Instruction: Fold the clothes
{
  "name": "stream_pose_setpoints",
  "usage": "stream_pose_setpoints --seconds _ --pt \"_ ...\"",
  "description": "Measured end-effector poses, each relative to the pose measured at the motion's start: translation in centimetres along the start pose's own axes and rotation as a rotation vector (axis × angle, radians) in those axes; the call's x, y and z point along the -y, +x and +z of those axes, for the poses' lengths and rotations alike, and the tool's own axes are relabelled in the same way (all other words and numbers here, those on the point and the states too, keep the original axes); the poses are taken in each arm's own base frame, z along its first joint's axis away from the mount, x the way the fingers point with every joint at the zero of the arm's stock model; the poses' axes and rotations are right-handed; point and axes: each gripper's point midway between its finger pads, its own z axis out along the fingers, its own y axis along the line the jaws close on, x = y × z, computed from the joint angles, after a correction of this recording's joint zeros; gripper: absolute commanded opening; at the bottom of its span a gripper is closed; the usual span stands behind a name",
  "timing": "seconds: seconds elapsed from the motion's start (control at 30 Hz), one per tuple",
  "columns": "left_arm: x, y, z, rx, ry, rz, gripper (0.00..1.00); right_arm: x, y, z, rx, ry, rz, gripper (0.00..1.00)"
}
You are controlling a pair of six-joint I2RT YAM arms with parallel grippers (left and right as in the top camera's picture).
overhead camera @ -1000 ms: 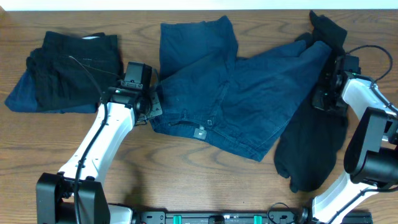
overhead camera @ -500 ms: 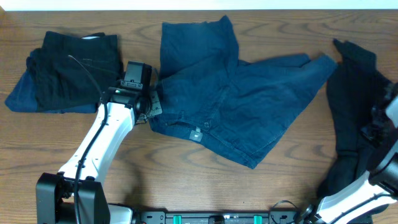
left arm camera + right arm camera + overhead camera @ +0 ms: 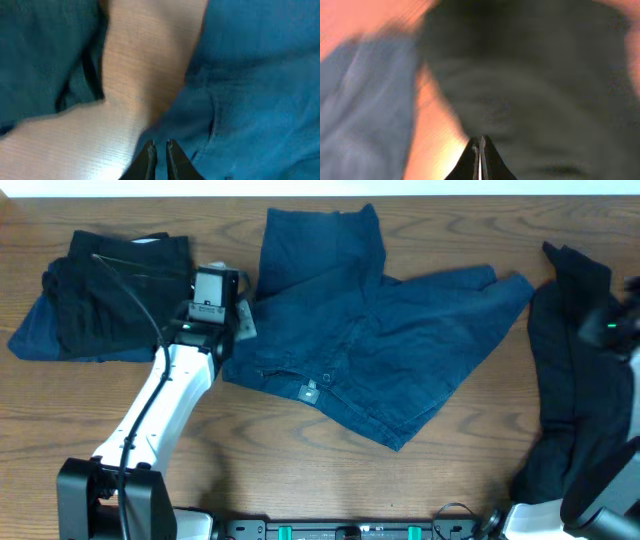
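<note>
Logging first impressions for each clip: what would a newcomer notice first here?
The blue denim shorts sprawl unfolded across the middle of the table, the left gripper at their waistband corner. A folded dark stack sits far left, and a crumpled black garment lies at the right edge.

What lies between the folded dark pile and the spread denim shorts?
The left end effector, at the edge of the shorts; the overhead view shows it.
</note>
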Motion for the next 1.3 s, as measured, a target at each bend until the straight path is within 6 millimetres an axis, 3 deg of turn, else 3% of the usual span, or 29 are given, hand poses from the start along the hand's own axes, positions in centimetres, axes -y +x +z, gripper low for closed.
stream_pose_setpoints --seconds 0.07,0.13,0.2,0.3,0.5,0.67,0.77,1.07,1.3 --pt "-1.1 -1.2 0.1 0.036 -0.013 -0.024 0.11 -1.6 2.2 0.8 -0.093 -0.032 -0.065 0.05" --pt "-2.5 -1.7 0.1 0.031 -0.031 -0.052 0.11 -2.0 4.1 1.6 -0.178 -0.016 -0.088 0.05" --pt "-3.3 -1.8 -0.1 -0.006 -0.005 -0.086 0.11 -1.2 5.6 2.3 -0.245 0.034 -0.085 0.05" --pt "-1.7 -1.6 -0.9 -0.072 0.134 -0.117 0.11 0.5 6.8 3.1 -0.299 0.126 -0.059 0.05" --pt "4.1 4.4 -3.1 -0.331 0.36 -0.079 0.11 1.6 7.2 3.7 -0.32 0.19 -0.034 0.05" --pt "7.0 9.4 -3.8 -0.458 0.41 -0.004 0.11 2.0 7.4 3.8 -0.33 0.208 -0.024 0.05" --pt "7.9 11.6 -3.0 -0.504 0.406 0.012 0.1 2.0 7.4 3.8 -0.331 0.209 -0.024 0.05" --pt "11.2 14.0 1.5 -0.478 0.441 0.071 0.1 2.0 7.4 3.8 -0.331 0.209 -0.024 0.08" --pt "10.7 17.0 3.8 -0.575 0.396 0.071 0.1 2.0 7.4 3.8 -0.331 0.209 -0.025 0.1"
